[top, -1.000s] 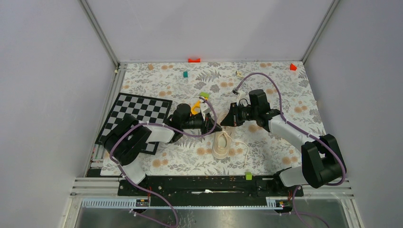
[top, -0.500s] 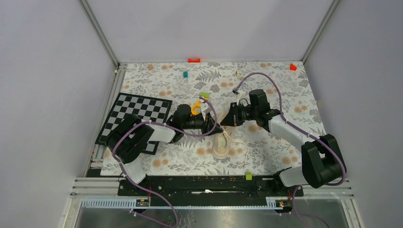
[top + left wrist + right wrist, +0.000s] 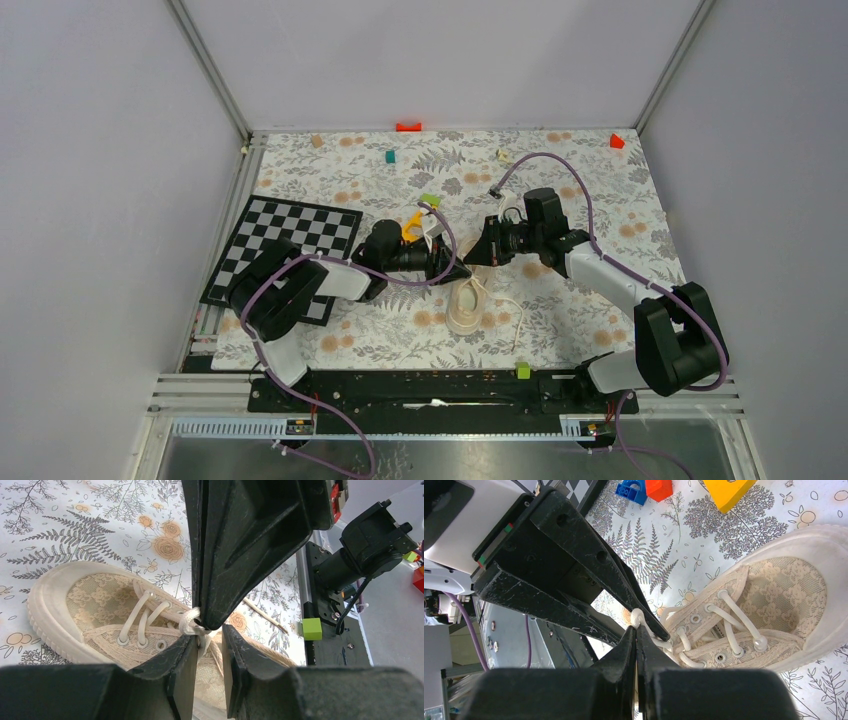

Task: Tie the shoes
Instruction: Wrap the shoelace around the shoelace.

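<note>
Right jaws: closed with no visible gap, pinching a bight of the lace [image 3: 638, 616] just above the eyelets.
Left jaws: standing slightly apart, tip to tip with the right pair. A strand of the lace hangs in the gap and, as far as the left wrist view shows, is not pinched.
Sneaker position: the sneaker [image 3: 465, 303] sits upright on its sole at the centre of the top view, directly below the meeting jaws.
Sneaker handling: judged light. The fabric upper is soft and will give, and the sole rim is firmer. Nothing pins the sneaker down, so a hard pull on the lace is likely to drag or tip it.
Lace handling: thin, limp cord, likely to slide out of smooth jaws unless squarely pinched.
Where to hold: on the lace near the crossing above the eyelets, keeping the free length short. The loose end [image 3: 515, 312] trails off to the right of the sneaker.
Surface: the desk [image 3: 600, 180] is flat under a floral printed covering, which may let the sole slide.
Room: plain grey walls close the left, far and right sides.
Other items: a chessboard [image 3: 290, 235] lies at the left, a yellow piece [image 3: 411, 228] is just beside the left arm, a red block [image 3: 408, 126] is at the far edge, and a green cube [image 3: 522, 371] sits on the near rail.
Clearance: tight where the jaws meet, with open desk well apart to the right.
</note>
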Action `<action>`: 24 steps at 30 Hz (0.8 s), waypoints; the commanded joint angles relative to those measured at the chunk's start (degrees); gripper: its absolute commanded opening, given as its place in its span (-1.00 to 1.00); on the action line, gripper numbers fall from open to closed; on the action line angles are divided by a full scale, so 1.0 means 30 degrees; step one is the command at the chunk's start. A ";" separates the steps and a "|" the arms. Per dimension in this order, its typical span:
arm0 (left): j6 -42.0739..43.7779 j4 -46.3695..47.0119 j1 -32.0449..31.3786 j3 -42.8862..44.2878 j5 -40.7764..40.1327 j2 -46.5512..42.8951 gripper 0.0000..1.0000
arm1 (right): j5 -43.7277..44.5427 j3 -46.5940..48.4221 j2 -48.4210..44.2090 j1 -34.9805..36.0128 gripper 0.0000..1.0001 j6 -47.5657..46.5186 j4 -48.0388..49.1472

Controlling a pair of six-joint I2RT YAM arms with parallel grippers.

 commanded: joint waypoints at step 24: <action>-0.1565 0.3136 -0.0239 0.0347 0.0744 0.1045 -0.93 | -0.0505 -0.0047 -0.0531 -0.0059 -1.00 0.0137 0.0804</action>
